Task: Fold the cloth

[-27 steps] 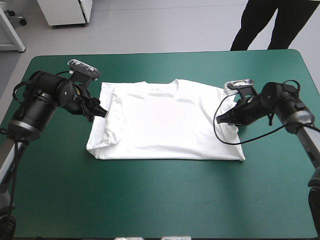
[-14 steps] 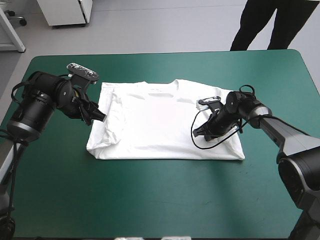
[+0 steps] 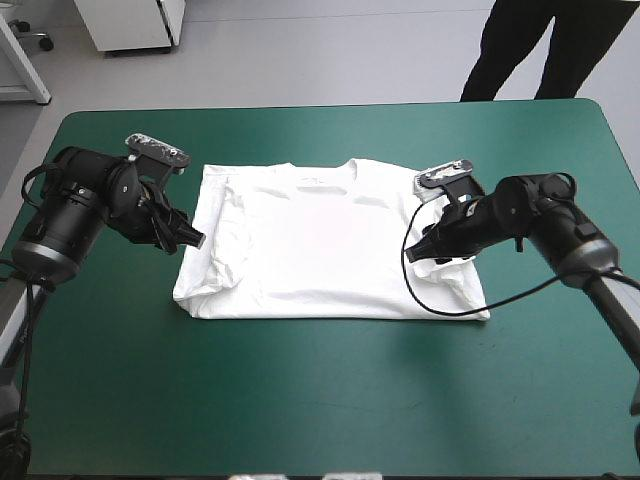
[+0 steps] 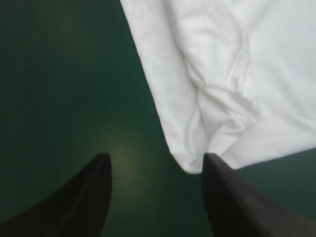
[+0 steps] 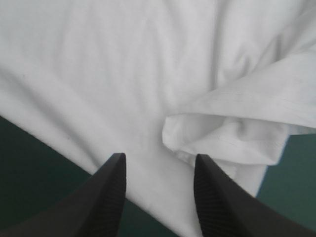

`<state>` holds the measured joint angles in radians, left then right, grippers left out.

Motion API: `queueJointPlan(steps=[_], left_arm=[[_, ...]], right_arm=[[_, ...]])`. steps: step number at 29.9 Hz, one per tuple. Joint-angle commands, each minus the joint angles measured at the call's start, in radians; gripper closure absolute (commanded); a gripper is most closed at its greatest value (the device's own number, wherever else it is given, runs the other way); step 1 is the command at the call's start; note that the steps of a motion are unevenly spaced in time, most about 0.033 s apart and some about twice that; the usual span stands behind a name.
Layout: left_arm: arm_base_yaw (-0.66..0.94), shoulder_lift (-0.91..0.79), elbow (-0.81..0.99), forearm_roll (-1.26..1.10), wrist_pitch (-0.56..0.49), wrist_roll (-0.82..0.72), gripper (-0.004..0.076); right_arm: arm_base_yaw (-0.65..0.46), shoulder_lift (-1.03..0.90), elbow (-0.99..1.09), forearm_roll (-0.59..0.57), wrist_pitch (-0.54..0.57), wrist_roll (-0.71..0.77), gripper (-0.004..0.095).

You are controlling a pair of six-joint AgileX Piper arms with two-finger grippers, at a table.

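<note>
Right gripper [image 3: 413, 253] has drawn back toward the right side of the T-shirt [image 3: 320, 245] after reaching further in over the cloth just before. Its 2 black fingers now stand apart and empty above the folded-in right sleeve [image 5: 232, 131], which lies released on the body. Left gripper [image 3: 196, 239] has eased slightly off the T-shirt's left edge. It is likewise spread and holds nothing, with 1 finger over the teal-green cover [image 3: 320, 400] and the other just beside the cloth. The T-shirt lies flat in the middle of the table, collar toward the far edge, both sides turned in to a rough rectangle. I judge the sleeve folds done, with a crosswise fold probably next. Only a faint grey mark [image 3: 312, 180] under the collar hints at a label, and nothing on it can be read.
</note>
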<state>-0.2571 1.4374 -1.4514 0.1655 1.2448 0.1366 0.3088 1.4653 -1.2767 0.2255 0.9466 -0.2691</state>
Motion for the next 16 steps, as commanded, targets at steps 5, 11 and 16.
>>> queueJointPlan(steps=[5, 11, 16], left_arm=[[0.107, -0.068, 0.138, -0.074, -0.083, -0.025, 0.0325], [0.119, -0.096, 0.311, -0.151, -0.184, -0.012, 0.0325], [0.119, -0.092, 0.466, -0.146, -0.322, -0.031, 0.0325]], right_arm=[[0.001, -0.179, -0.023, -0.137, 0.08, 0.097, 0.0475], [0.001, -0.201, -0.021, -0.157, 0.095, 0.108, 0.0481], [0.001, -0.201, 0.046, -0.175, 0.073, 0.12, 0.048]])
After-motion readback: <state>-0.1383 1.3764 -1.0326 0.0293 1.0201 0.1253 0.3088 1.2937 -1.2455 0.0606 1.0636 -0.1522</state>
